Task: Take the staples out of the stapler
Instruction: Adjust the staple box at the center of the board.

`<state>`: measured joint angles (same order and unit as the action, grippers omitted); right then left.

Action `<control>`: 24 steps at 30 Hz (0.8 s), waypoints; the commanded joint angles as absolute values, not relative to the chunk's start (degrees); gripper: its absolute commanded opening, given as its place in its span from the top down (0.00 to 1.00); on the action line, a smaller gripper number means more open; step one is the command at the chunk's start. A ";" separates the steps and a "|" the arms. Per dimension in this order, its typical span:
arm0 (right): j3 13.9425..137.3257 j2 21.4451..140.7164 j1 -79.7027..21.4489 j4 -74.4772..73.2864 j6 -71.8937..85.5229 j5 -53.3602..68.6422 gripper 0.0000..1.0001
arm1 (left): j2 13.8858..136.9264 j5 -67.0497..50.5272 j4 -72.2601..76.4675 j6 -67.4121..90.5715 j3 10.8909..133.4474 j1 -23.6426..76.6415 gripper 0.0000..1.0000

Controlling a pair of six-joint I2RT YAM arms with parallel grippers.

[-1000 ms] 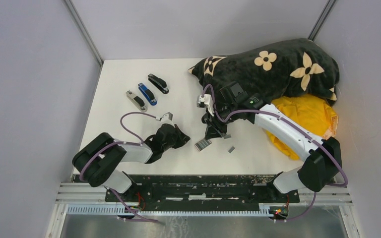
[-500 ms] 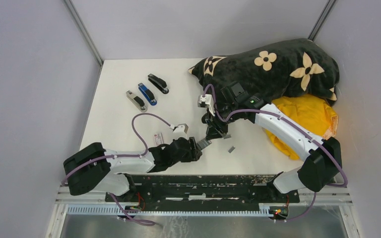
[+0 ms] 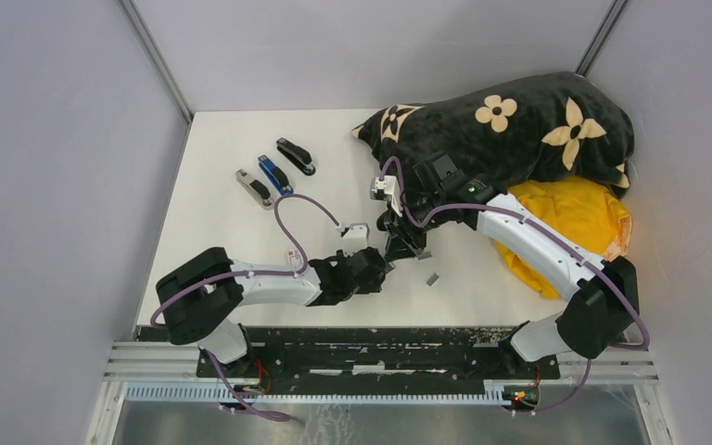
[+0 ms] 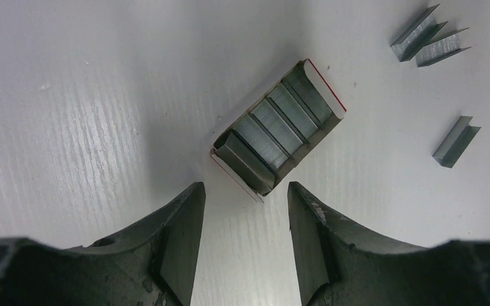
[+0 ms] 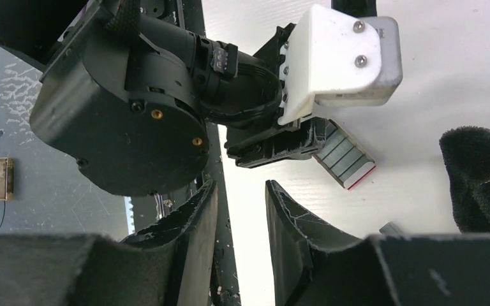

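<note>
Three staplers lie at the table's back left: a grey stapler (image 3: 255, 188), a blue one (image 3: 275, 176) and a black one (image 3: 295, 156). A small open cardboard tray (image 4: 279, 126) holds several grey staples in strips. Its near corner sits just ahead of my left gripper (image 4: 244, 194), which is open and empty. Loose staples (image 4: 429, 41) and another strip (image 4: 456, 141) lie to the right of the tray. My right gripper (image 5: 239, 191) hovers close by, open with a narrow gap and nothing in it. It looks onto the tray (image 5: 346, 159) and the left wrist.
A small red-and-white box (image 3: 294, 257) lies left of the left wrist. A black flowered blanket (image 3: 510, 130) and a yellow cloth (image 3: 579, 218) fill the back right. The two grippers are very close together.
My left arm swung right to the staple tray and its gripper opened. The red-and-white box now lies uncovered behind it. The right arm barely moved.
</note>
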<state>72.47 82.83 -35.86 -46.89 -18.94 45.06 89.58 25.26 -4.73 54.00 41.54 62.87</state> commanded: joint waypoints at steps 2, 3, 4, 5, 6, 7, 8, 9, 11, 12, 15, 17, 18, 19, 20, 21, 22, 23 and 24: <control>72.85 82.21 -35.61 -46.06 -19.69 47.02 0.60 | 91.00 26.28 -9.12 49.35 44.82 63.54 0.42; 72.86 82.25 -35.60 -46.05 -19.69 46.98 0.60 | 91.10 25.75 -9.15 48.84 44.78 63.59 0.42; 72.86 82.25 -35.61 -46.08 -19.69 47.02 0.60 | 91.40 25.26 -9.21 48.34 44.93 63.58 0.42; 72.81 82.32 -35.61 -46.06 -19.69 47.02 0.60 | 91.69 24.64 -9.28 47.82 45.18 63.60 0.43; 72.80 82.35 -35.60 -46.10 -19.64 47.00 0.60 | 92.01 23.80 -9.31 47.07 45.54 63.63 0.44; 72.85 82.35 -35.60 -46.06 -19.61 47.02 0.60 | 92.40 23.10 -9.33 46.50 45.92 63.68 0.46; 72.86 82.38 -35.62 -46.10 -19.58 47.02 0.60 | 92.71 22.38 -9.34 45.89 46.26 63.65 0.47; 72.80 82.43 -35.68 -46.08 -19.60 47.02 0.60 | 93.02 21.92 -9.35 45.31 46.55 63.66 0.47; 72.84 82.44 -35.60 -46.06 -19.60 47.00 0.60 | 93.87 22.16 -10.06 44.36 47.38 63.63 0.48; 72.86 82.38 -35.62 -46.05 -19.59 47.02 0.60 | 94.51 22.80 -11.25 44.04 48.08 63.63 0.49; 72.85 82.43 -35.58 -46.06 -19.50 47.00 0.60 | 96.24 25.12 -15.64 43.32 50.66 63.67 0.55; 72.86 82.38 -35.52 -45.99 -19.51 47.02 0.60 | 97.23 26.47 -18.18 42.90 52.23 63.63 0.59; 72.83 82.39 -35.51 -46.04 -19.49 47.02 0.60 | 97.66 27.40 -19.55 42.82 52.89 63.68 0.61; 72.76 82.43 -35.55 -46.04 -19.47 47.10 0.60 | 98.00 28.17 -20.68 42.67 53.44 63.64 0.62; 72.75 82.44 -35.56 -45.98 -19.51 47.11 0.60 | 98.28 28.89 -21.69 42.45 53.87 63.57 0.62; 72.77 82.40 -35.56 -46.01 -19.51 47.15 0.60 | 98.46 29.63 -22.43 42.16 54.26 63.50 0.63; 72.77 82.36 -35.51 -46.04 -19.47 47.14 0.60 | 98.52 30.21 -23.07 41.92 54.50 63.34 0.64; 72.70 82.40 -35.53 -46.03 -19.51 47.19 0.60 | 98.40 30.57 -23.53 41.66 54.76 63.18 0.64; 72.76 82.44 -35.49 -45.97 -19.48 47.20 0.60 | 98.19 30.99 -23.66 41.32 54.73 63.07 0.64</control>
<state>72.38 83.09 -34.28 -46.15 -19.86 41.80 97.21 27.11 -18.81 44.75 52.86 64.07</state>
